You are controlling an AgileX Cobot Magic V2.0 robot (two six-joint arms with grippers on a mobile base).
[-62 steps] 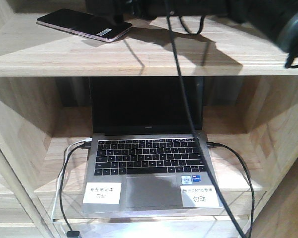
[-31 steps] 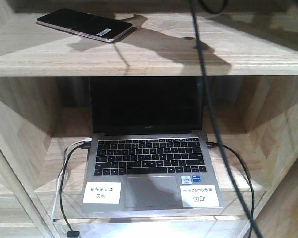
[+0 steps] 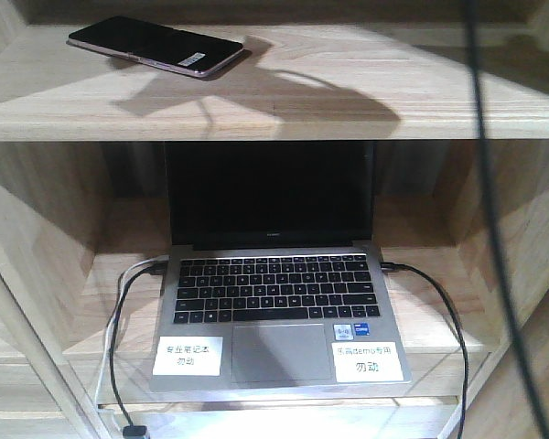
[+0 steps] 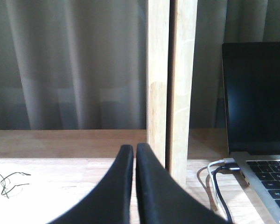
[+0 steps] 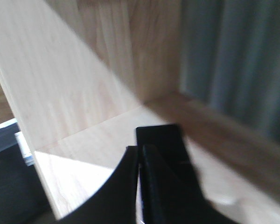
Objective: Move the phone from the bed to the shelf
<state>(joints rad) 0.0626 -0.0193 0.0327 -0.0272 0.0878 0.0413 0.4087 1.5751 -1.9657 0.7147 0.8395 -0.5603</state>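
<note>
The phone [image 3: 156,45] is glossy black with a pinkish-gold rim and a small white barcode sticker near one end. It lies on the shelf [image 3: 284,101], a pale natural wood plank with visible grain and a grey shadow across it. Below, the laptop [image 3: 276,311] is silver-grey with a black screen, black keys with white legends, a grey touchpad, and two white labels printed with dark characters. Black and white cables [image 3: 119,329] run from its sides. The left pincer [image 4: 134,186] is black, as is the right pincer [image 5: 139,186]. Behind the left wrist view hangs a grey pleated curtain [image 4: 70,65].
</note>
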